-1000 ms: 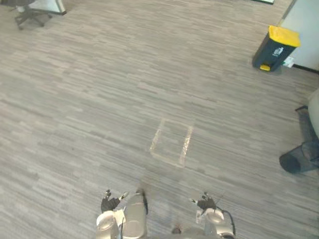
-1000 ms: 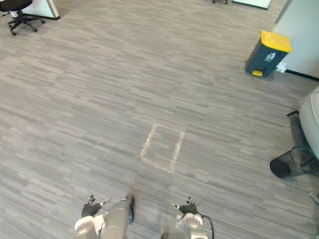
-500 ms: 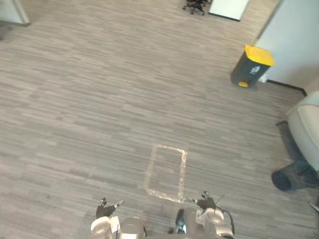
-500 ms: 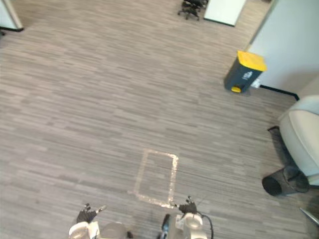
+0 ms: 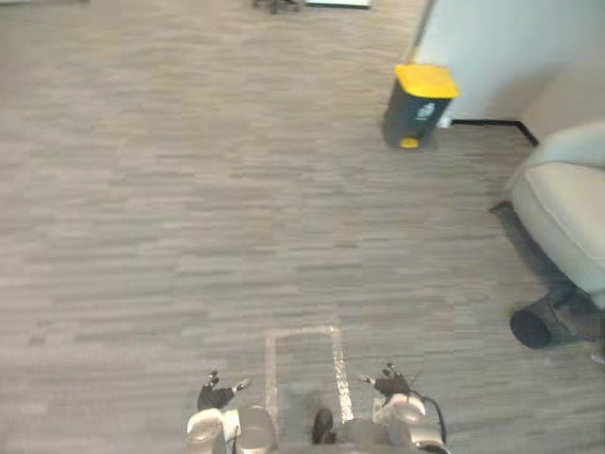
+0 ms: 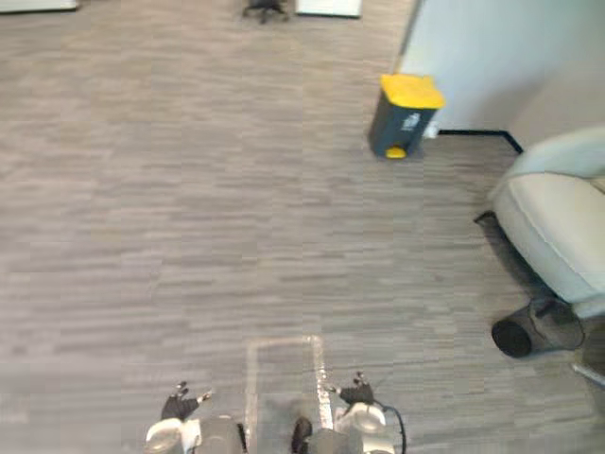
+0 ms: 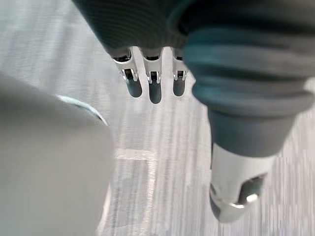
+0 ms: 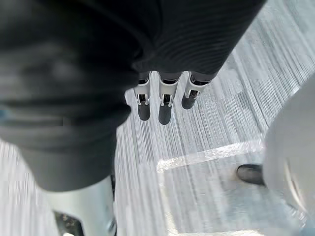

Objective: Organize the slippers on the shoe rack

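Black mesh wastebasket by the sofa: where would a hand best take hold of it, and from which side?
Probably the rim: the wastebasket seems to stand upright beside the sofa, its open mouth facing up. Come from above and hook fingers over the upper rim.

We're looking down on a grey carpet, a taped rectangle sitting near us. A yellow-lidded bin is standing against the wall, a black mesh basket standing beside a pale sofa.
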`<state>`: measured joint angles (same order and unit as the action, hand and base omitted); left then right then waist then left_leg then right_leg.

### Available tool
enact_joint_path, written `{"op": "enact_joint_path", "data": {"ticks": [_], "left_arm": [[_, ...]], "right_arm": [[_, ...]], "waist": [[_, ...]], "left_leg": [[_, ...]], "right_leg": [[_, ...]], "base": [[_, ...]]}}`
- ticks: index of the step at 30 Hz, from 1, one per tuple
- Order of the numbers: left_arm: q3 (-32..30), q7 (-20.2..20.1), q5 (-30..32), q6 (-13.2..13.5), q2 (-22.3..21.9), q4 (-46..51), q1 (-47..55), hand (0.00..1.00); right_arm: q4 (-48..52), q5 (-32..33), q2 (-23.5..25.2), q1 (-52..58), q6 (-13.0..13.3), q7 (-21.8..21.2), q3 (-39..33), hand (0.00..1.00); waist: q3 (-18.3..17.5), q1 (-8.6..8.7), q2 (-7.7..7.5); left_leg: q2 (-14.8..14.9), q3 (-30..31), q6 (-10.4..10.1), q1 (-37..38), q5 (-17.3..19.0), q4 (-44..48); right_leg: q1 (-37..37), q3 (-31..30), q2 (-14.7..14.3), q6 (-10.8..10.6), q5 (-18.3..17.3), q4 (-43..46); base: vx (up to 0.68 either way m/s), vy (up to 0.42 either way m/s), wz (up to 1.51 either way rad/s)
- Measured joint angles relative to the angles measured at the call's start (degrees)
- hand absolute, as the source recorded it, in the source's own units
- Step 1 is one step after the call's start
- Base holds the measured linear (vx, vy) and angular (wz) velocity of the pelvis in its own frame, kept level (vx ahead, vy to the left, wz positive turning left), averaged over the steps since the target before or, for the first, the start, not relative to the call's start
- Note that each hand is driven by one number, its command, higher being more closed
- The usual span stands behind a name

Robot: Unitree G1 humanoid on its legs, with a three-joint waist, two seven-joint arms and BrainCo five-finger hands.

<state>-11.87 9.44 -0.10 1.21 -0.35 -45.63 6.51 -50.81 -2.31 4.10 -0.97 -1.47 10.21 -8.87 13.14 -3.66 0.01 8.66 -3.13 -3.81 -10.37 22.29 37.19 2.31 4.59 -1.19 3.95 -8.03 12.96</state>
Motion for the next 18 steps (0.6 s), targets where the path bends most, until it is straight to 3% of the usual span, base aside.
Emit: {"op": "enact_joint_path", "data": {"ticks": [1, 2, 4, 5, 8, 9, 11, 14, 16, 18], "left_arm": [[0.0, 0.2, 0.0, 0.3, -0.5, 0.0, -0.1, 0.00], [-0.3, 0.4, -0.6, 0.7, -1.4, -0.4, -0.5, 0.00], [-0.1, 0.4, -0.5, 0.6, -0.8, -0.7, -0.4, 0.00], [-0.2, 0.4, -1.1, 0.7, -0.8, -0.7, -0.1, 0.00], [-0.8, 0.3, -1.4, 0.7, -0.8, -0.6, 0.4, 0.00], [-0.8, 0.3, -1.3, 0.7, -0.7, -0.6, 0.6, 0.00], [-0.7, 0.3, -1.3, 0.6, 0.1, -0.9, 0.7, 0.00], [-0.5, 0.3, -1.6, 0.7, 0.3, -2.8, 0.4, 0.00], [0.1, 0.1, -2.3, 0.7, 1.4, -4.8, -0.5, 0.00], [0.3, -0.3, -2.3, 0.6, 1.7, -6.8, -1.5, 0.00]], "right_arm": [[0.0, 0.0, -0.1, -0.1, 0.0, 0.1, 0.0, 0.00], [-0.1, 0.1, -0.6, 0.0, -0.2, 0.2, 0.1, 0.00], [0.0, 0.0, -0.6, 1.3, -0.3, -0.1, 1.9, 0.00], [0.1, 0.0, -0.6, 1.4, -0.3, 0.0, 1.7, 0.00], [0.4, -0.2, -0.6, 3.1, -0.3, -0.2, 2.7, 0.00], [0.5, -0.2, -0.6, 3.2, -0.2, -0.2, 2.9, 0.00], [0.7, -0.6, -0.1, 3.1, 0.0, -0.4, 2.9, 0.00], [-0.3, -2.3, -0.5, 2.5, 0.2, -0.6, 2.7, 0.00], [-2.5, -2.3, -0.8, 0.8, 0.4, -0.7, 2.7, 0.00], [-4.7, -2.3, -2.0, -1.2, 0.4, -0.8, 2.8, 0.00]], "waist": [[0.1, -0.17, 0.83], [1.1, -0.54, 2.04], [0.1, -0.63, 1.00], [-0.1, -0.59, 0.22], [-0.8, -1.13, -0.38], [-0.9, -1.15, -0.65], [-1.1, -1.12, -1.25], [-1.3, -0.71, -1.21], [-1.3, -0.02, -1.14], [-0.9, 0.46, -0.48]], "left_leg": [[-2.0, 6.6, -1.1, -0.3, -2.2, -6.3], [-3.2, 8.7, -2.7, 2.5, -7.9, -9.5], [-5.5, 7.3, -2.1, 3.9, -5.7, -9.9], [-6.3, 5.9, -0.6, 5.0, -4.8, -9.7], [-5.6, -1.4, 1.9, 8.3, -3.5, -9.7], [-5.1, -4.7, 3.1, 9.9, -2.9, -9.8], [-4.4, -10.2, 3.1, 12.3, -2.9, -10.1], [-3.1, -16.7, 3.2, 17.0, -2.9, -13.7], [-3.1, -18.5, 3.2, 18.5, -2.9, -16.2], [-2.9, -18.5, 3.2, 19.3, -3.1, -17.2]], "right_leg": [[-0.5, -3.0, 0.3, -2.0, -1.4, 2.0], [-1.0, -6.6, 0.5, -4.6, -3.5, 5.1], [-1.1, -7.3, 2.7, -5.1, -3.7, 5.5], [-1.1, -8.9, 3.4, -5.6, -4.0, 6.3], [-2.5, -10.7, 4.5, -6.7, -4.6, 10.6], [-4.7, -9.3, 5.0, -6.9, -4.7, 14.8], [-8.5, -4.0, 6.9, -7.9, -3.9, 20.9], [-8.5, 14.6, 11.3, -5.5, -2.0, 20.2], [-8.3, 21.3, 11.3, -4.4, -1.8, 16.6], [-9.0, 22.4, 10.2, -2.9, -0.8, 15.2]], "base": [[0.28, 0.542, -1.51], [0.21, 0.482, -1.32], [0.17, 0.367, -0.87], [0.18, 0.331, -0.93], [0.18, 0.274, -1.08], [0.19, 0.204, -1.34], [0.16, 0.152, -1.35], [0.14, 0.065, -1.20], [0.14, 0.020, -1.14], [0.10, -0.024, -1.11]]}}
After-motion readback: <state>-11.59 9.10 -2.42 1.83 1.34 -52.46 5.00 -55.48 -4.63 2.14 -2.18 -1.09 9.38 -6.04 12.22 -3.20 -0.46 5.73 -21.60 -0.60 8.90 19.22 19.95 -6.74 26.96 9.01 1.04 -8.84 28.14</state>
